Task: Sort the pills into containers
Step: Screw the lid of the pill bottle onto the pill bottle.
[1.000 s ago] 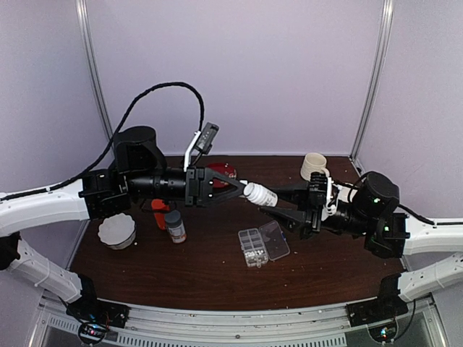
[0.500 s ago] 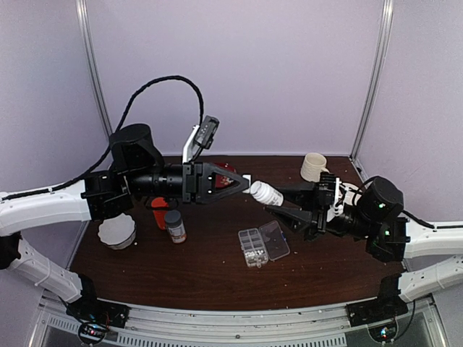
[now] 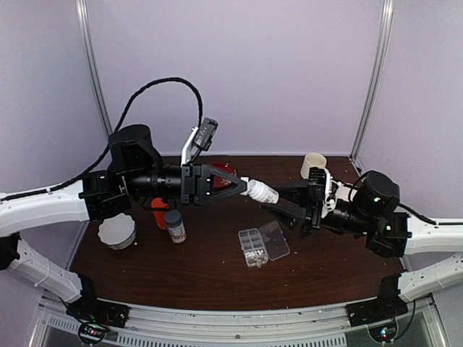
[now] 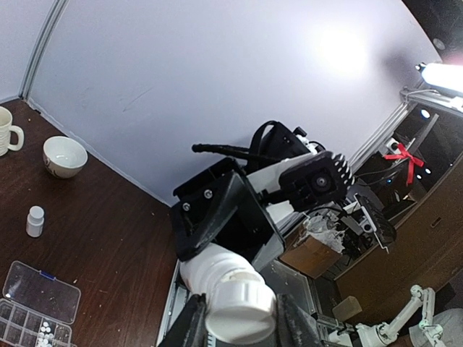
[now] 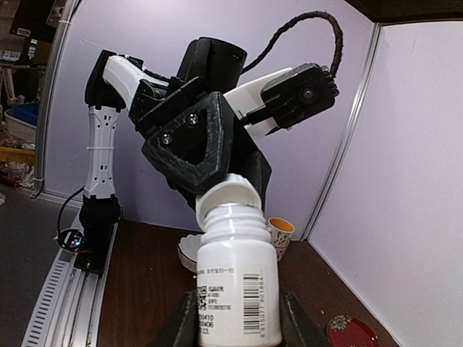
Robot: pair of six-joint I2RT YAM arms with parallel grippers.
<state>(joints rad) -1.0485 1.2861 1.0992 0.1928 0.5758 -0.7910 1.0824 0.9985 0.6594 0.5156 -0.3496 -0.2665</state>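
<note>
Pills (image 3: pixel 252 254): pale cluster in the near cells of the clear organizer (image 3: pixel 248 236), lid (image 3: pixel 275 239) lying open, down on the table. Lower than the right gripper (image 3: pixel 273 199) and near it, touching neither set of jaws.

Between the two sets, held in mid-air: a white bottle (image 3: pixel 262 193). Clenches the right jaws on its body, the left gripper (image 3: pixel 242 185) on its cap (image 5: pixel 226 194).

Over the last second: drawn a little toward the right jaws' side, then brought back, both grips unchanged. Seen from the right wrist, cap tilted just beyond the bare neck, so already off.

No fresh pills for the cells before tipping the bottle over them.
</note>
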